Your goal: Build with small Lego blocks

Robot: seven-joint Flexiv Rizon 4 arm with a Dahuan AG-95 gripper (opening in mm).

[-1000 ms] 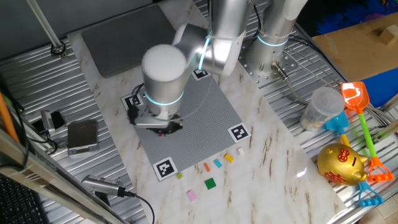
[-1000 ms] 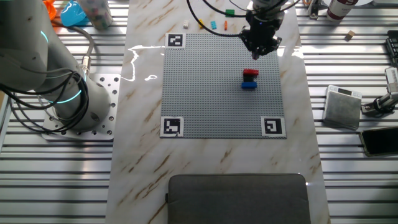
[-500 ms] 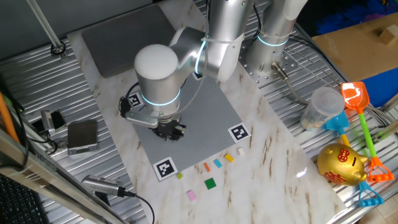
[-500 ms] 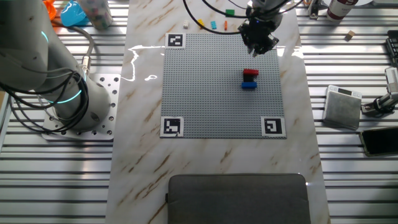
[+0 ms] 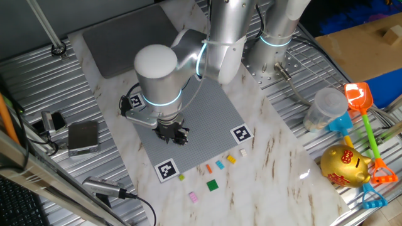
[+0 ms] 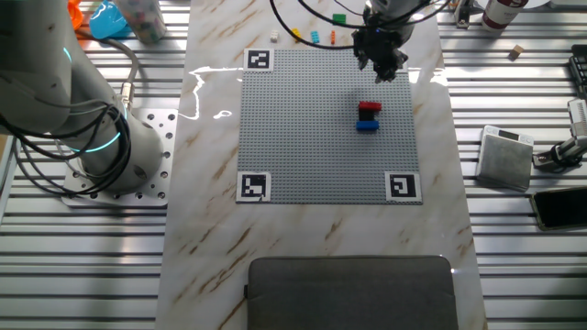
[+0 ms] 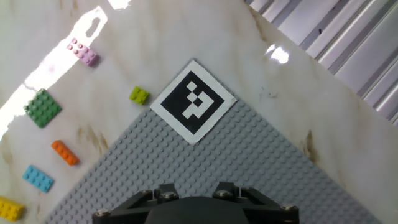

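The black two-finger gripper (image 5: pixel 173 134) hangs over the large grey studded square baseplate (image 6: pixel 326 147), near the corner that carries a black-and-white square marker (image 7: pixel 194 103). In the hand view only the black base of the gripper shows at the lower edge, and the fingertips are not seen. In both fixed views the fingers are partly open, with nothing between them.

On the baseplate, in the other fixed view, stands a small stack: a red plastic brick (image 6: pixel 369 107) and a blue plastic brick (image 6: pixel 367 125) with a black brick between them. It is near the gripper but apart from it, on the side toward the middle of the baseplate.

The loose bricks lie on the white marble tabletop (image 7: pixel 130 37), just beyond the baseplate edge by the marker. Nearest to the marker is a tiny yellow-green brick (image 7: pixel 139 95). Further from the marker are a pink rectangular brick (image 7: pixel 82 51) and a green square plate (image 7: pixel 42 107). Along the baseplate edge follow an orange narrow brick (image 7: pixel 64 152), a light blue brick (image 7: pixel 38 178) and a yellow brick (image 7: pixel 11 208). None of them touches the gripper, all lie beside the baseplate, not on it.
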